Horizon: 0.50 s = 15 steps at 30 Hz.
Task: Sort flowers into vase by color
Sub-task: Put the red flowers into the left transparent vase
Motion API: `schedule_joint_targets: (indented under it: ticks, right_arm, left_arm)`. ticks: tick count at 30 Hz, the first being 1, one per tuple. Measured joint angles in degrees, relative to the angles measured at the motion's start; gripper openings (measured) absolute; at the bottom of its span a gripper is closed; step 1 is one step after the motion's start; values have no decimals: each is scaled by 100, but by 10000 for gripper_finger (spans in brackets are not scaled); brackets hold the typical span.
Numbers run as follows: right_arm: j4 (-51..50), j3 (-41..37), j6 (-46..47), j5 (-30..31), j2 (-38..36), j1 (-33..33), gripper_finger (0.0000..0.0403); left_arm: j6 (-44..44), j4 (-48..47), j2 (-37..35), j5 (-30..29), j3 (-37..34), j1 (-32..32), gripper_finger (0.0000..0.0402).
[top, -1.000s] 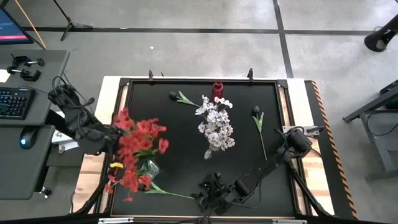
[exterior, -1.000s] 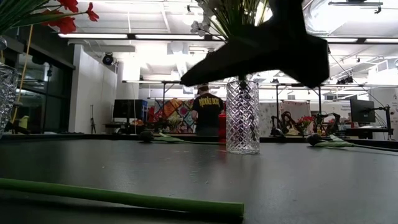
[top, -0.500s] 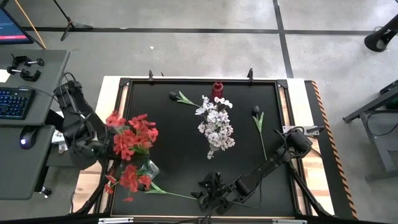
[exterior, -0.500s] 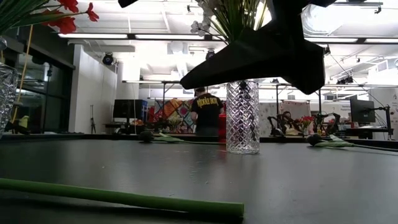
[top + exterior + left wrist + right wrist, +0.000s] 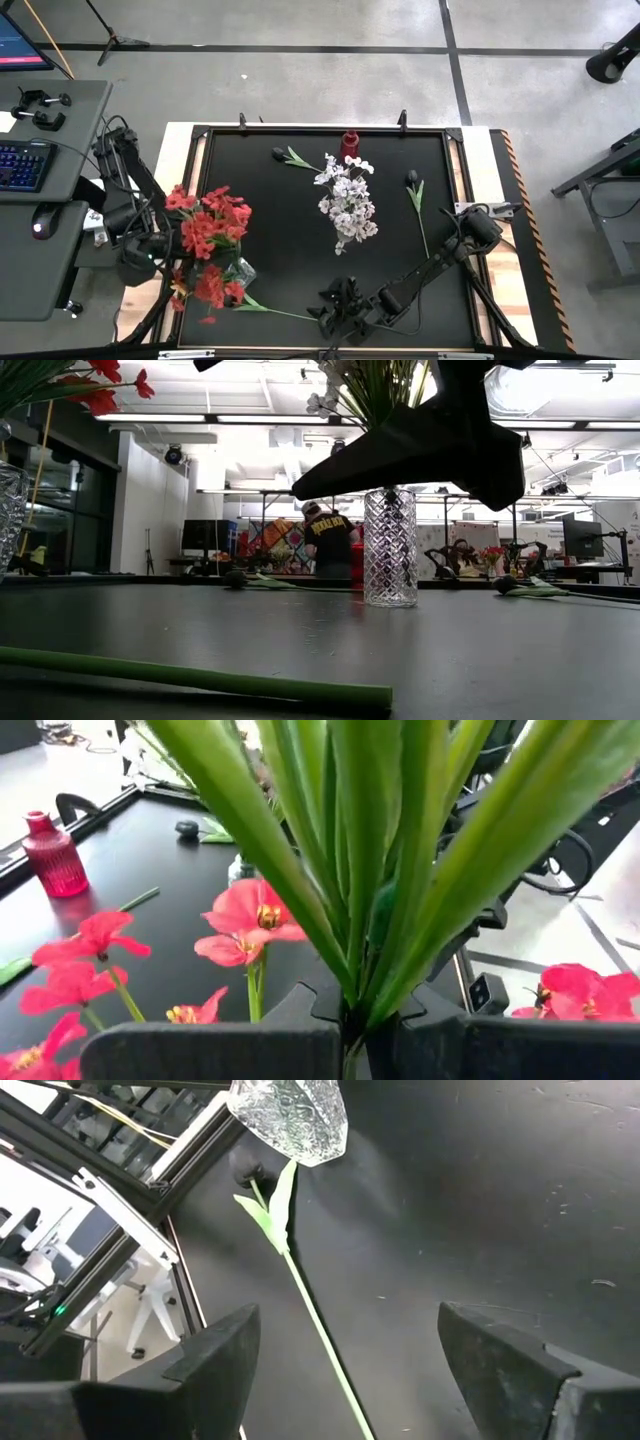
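Observation:
My left gripper point(image 5: 152, 250) hangs over the table's left edge, shut on a bunch of red flowers point(image 5: 212, 222) whose blooms spread over the near-left corner. Below them stands a glass vase point(image 5: 240, 270) holding more red blooms point(image 5: 208, 287). White flowers point(image 5: 347, 205) stand in a cut-glass vase point(image 5: 390, 546) at mid-table. One dark-bloomed flower point(image 5: 268, 1205) lies flat beside the near-left vase, its stem point(image 5: 275, 309) running toward my right gripper point(image 5: 326, 312), which is open just above the table at the near edge. Two more dark-bloomed flowers point(image 5: 285, 155) point(image 5: 414, 190) lie at the back. My left gripper pinches several green stems of the red bunch point(image 5: 350, 1012) between its two fingers. The fingers come nearly level from the table's left side. The bunch is lifted clear of the table, and its blooms point(image 5: 250, 915) reach out beyond the fingers toward the table's middle.
A small red bottle point(image 5: 350, 143) stands at the far edge. The black mat sits in a raised frame point(image 5: 205, 135). A desk with keyboard and mouse point(image 5: 40, 222) stands left of the table. In the low view a person point(image 5: 328, 540) stands in the room behind.
My left gripper has gone down and toward the table's near-left corner, rolling as it went, still shut on the red bunch. The bunch has come with it and turned, and its blooms now sit closer to the near-left vase.

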Motion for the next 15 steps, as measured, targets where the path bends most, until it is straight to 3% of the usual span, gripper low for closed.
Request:
schedule_joint_targets:
  ticks: [10, 15]
  right_arm:
    - [-2, 2, 56, -4, 0, 0, 293]
    - [-2, 2, 56, -2, -2, 0, 293]
  left_arm:
    - [341, -68, -583, 249, 24, 2, 0]
    - [74, -461, -487, 558, 24, 2, 0]
